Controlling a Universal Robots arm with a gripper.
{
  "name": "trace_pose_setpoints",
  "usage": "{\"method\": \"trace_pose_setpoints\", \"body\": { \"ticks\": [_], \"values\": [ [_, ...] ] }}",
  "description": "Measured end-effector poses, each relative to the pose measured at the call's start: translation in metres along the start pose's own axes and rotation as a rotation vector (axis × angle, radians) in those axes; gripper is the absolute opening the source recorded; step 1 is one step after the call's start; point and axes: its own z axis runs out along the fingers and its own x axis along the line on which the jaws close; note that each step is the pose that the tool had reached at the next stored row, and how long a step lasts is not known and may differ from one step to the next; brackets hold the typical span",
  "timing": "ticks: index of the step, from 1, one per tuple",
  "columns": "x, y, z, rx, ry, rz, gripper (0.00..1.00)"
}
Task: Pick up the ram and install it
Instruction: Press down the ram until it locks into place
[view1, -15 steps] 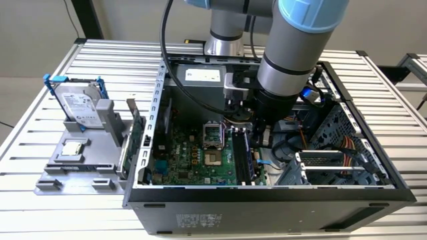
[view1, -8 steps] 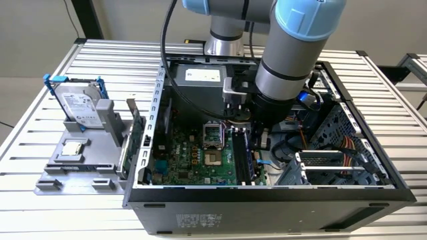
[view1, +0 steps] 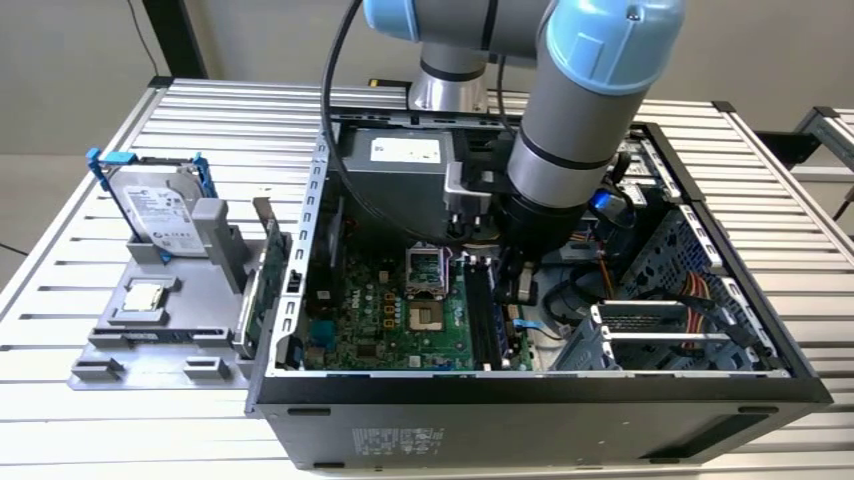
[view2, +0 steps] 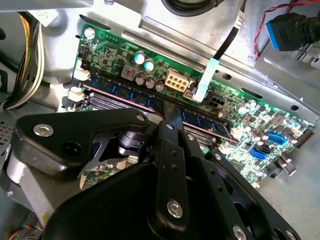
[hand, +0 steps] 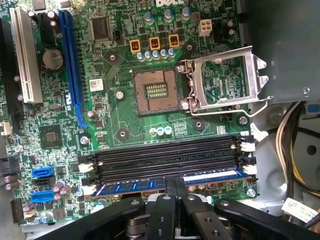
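Gripper (hand: 175, 187) fingers are shut together at the middle of the ram (hand: 150, 186), a blue stick lying along the memory slot nearest the motherboard's edge, low in the first wrist view; in the second wrist view the same ram (view2: 125, 93) runs diagonally across the frame's middle with the closed gripper (view2: 172, 116) at its top edge. Whether the stick is fully seated I cannot tell. Beside it, the neighbouring black memory slots (hand: 165, 155) stand unfilled, their white latches (hand: 246, 146) at the ends. Beyond them, in the centre of the first wrist view, sits the bare processor socket (hand: 157, 91) with its metal retention frame (hand: 227, 80) flipped open next to it. In the exterior view the arm (view1: 567, 150) reaches down from the upper middle into the open computer case (view1: 534, 390) standing on the slatted bench (view1: 80, 420). At that frame's left, a grey fixture (view1: 167, 325) carries a hard drive (view1: 158, 210) in a blue frame and a green expansion card (view1: 274, 280) on edge.
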Motion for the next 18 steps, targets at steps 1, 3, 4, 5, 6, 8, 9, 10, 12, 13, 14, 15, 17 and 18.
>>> {"method": "trace_pose_setpoints", "body": {
  "ticks": [1, 3, 4, 5, 6, 8, 9, 10, 12, 13, 14, 15, 17, 18],
  "values": [
    [0.0000, 0.0000, 0.0020, 0.0001, -0.0001, 0.000, 0.00],
    [-0.0006, -0.0001, 0.0034, -0.0001, 0.0027, 0.000, 0.00],
    [-0.0006, -0.0001, 0.0024, -0.0001, 0.0037, 0.000, 0.00],
    [-0.0007, -0.0001, 0.0000, -0.0002, 0.0021, 0.000, 0.00],
    [-0.0008, -0.0001, -0.0023, 0.0000, -0.0043, 0.000, 0.00],
    [-0.0004, -0.0001, -0.0117, -0.0004, -0.0025, 0.000, 0.00],
    [-0.0002, 0.0000, -0.0159, -0.0005, -0.0022, 0.000, 0.00],
    [-0.0002, -0.0001, -0.0205, -0.0006, -0.0021, 0.000, 0.00],
    [-0.0002, -0.0005, -0.0271, -0.0010, -0.0019, 0.000, 0.00],
    [-0.0002, -0.0005, -0.0309, -0.0016, -0.0018, 0.000, 0.00],
    [-0.0002, -0.0005, -0.0357, -0.0024, -0.0016, 0.000, 0.00],
    [-0.0001, -0.0004, -0.0400, -0.0031, -0.0014, 0.000, 0.00],
    [0.0000, -0.0002, -0.0489, -0.0049, -0.0011, 0.000, 0.00],
    [0.0000, -0.0001, -0.0529, -0.0059, -0.0011, 0.000, 0.00]
  ]
}}
